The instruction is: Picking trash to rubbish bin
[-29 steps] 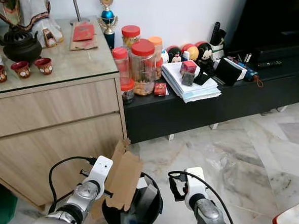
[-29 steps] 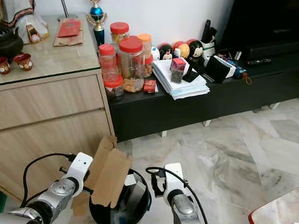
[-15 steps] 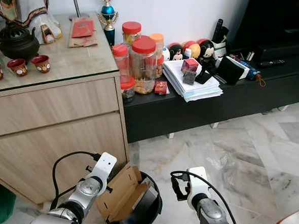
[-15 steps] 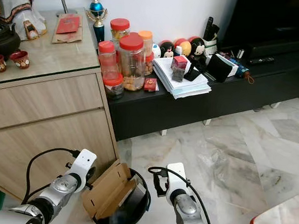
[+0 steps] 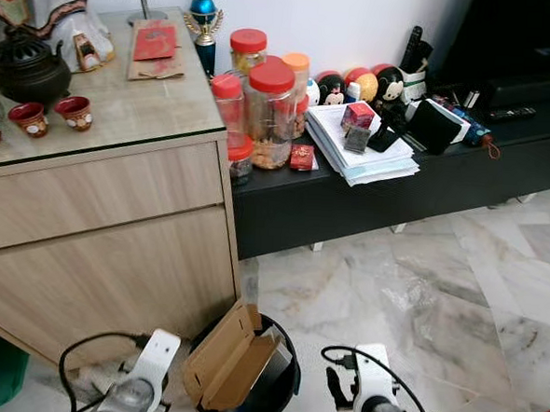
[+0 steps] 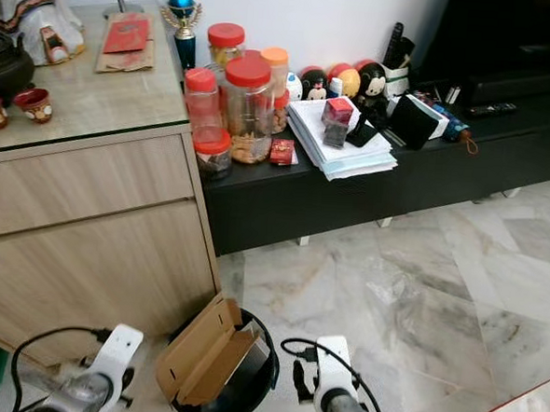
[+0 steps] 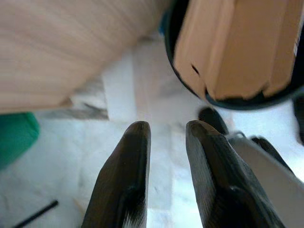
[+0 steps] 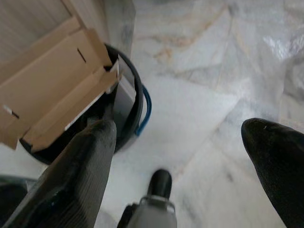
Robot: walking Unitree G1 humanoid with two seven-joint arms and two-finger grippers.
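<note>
From where I stand, the left pincer (image 7: 164, 137) hangs at about nine o'clock of the black rubbish bin (image 5: 282, 393), its fingers a narrow gap apart and holding nothing, presumably because its load is delivered. The flattened cardboard box (image 5: 230, 368) lies tilted across the bin's mouth, one end poking over the rim since it is too long to drop flat. At three o'clock of the bin the right pincer (image 8: 185, 156) gapes wide and empty above the marble floor (image 5: 419, 299), apparently kept clear.
</note>
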